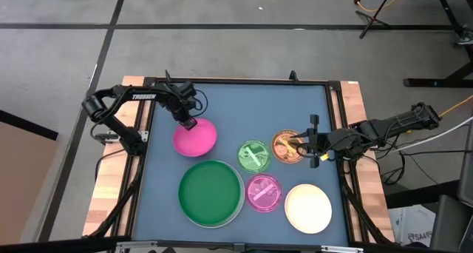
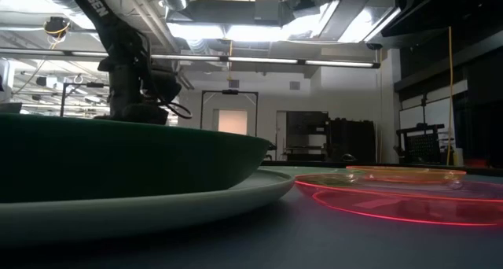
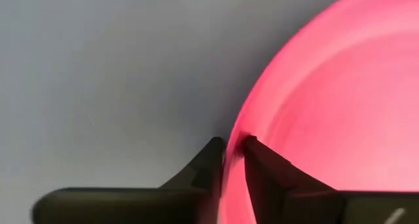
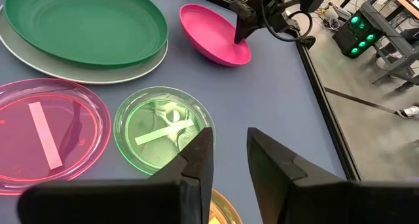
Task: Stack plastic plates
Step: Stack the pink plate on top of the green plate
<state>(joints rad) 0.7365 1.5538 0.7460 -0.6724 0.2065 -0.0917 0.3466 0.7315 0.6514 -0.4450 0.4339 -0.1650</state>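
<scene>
My left gripper (image 1: 188,123) is shut on the medium pink plate (image 1: 196,137) near the table's far left. The dark green plate (image 1: 211,192) lies inside the large white plate (image 1: 238,208), whose rim shows around it. The small translucent green plate (image 1: 253,155), orange plate (image 1: 285,146), small pink plate (image 1: 264,192) and cream plate (image 1: 308,208) lie flat on the mat. My right gripper (image 4: 229,142) is open and hovers over the orange plate's right side (image 4: 216,211), beside the small green plate (image 4: 160,129). It does not touch the orange plate. My left gripper pinches the pink plate's rim (image 3: 245,112) at its far-left side, one finger inside the plate and one outside. The fingers come from above, slanting down. The plate is tilted (image 4: 216,34), its held side low near the mat and its opposite side raised.
The dark mat is bounded by a black frame (image 1: 336,120) with wooden table edges outside it. Bare mat lies along the far side and the near left corner. In the low view the stacked green and white plates (image 2: 118,163) fill the near left.
</scene>
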